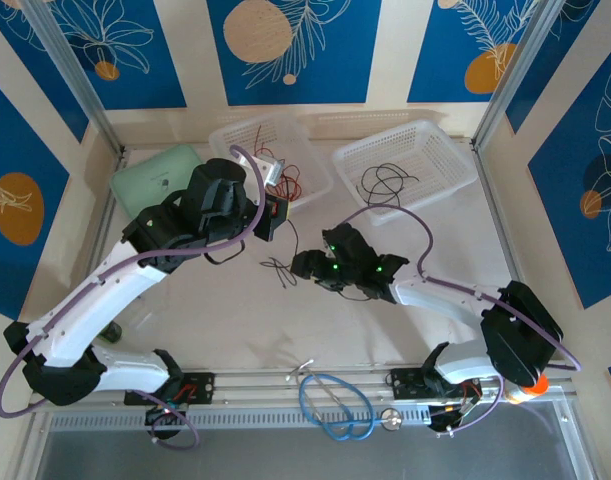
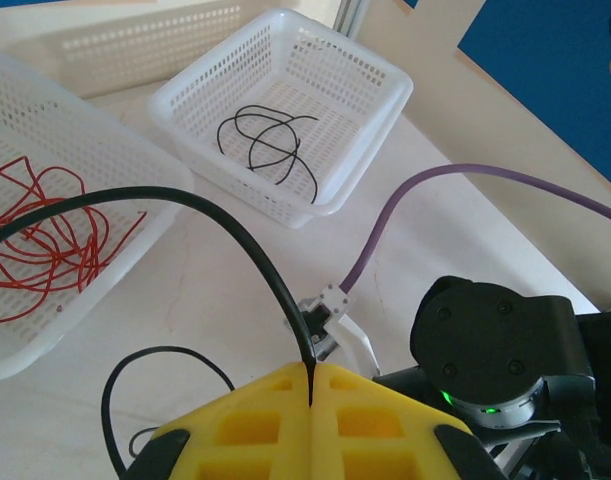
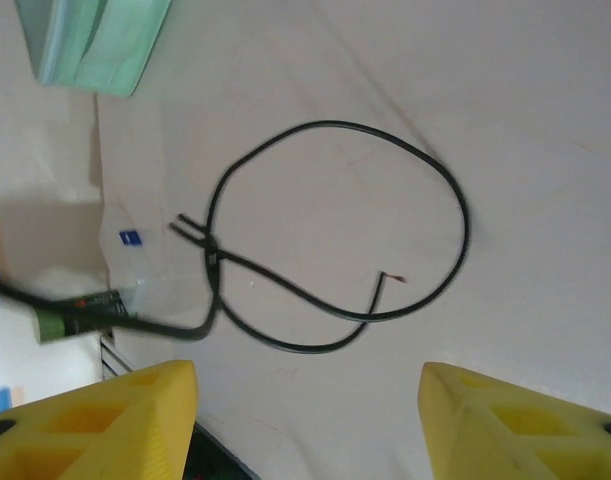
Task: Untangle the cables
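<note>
Two black cables point(image 3: 213, 255) seem to be crossing on the bench point(image 3: 545, 120) — a loop point(image 3: 445, 200) is lying flat under the right end effector point(image 3: 307, 395), whose jaws are standing wide and empty, while the left end effector point(image 2: 310, 385) is pinching the other cable point(image 2: 235, 225) tight. Red cables point(image 2: 35, 230) are sitting in the near basket point(image 2: 105, 295), a black one point(image 2: 270, 140) in the far basket point(image 2: 375, 110) — sorting looks partway. Next, I judge, the right needs lowering onto the loop's crossing.
</note>
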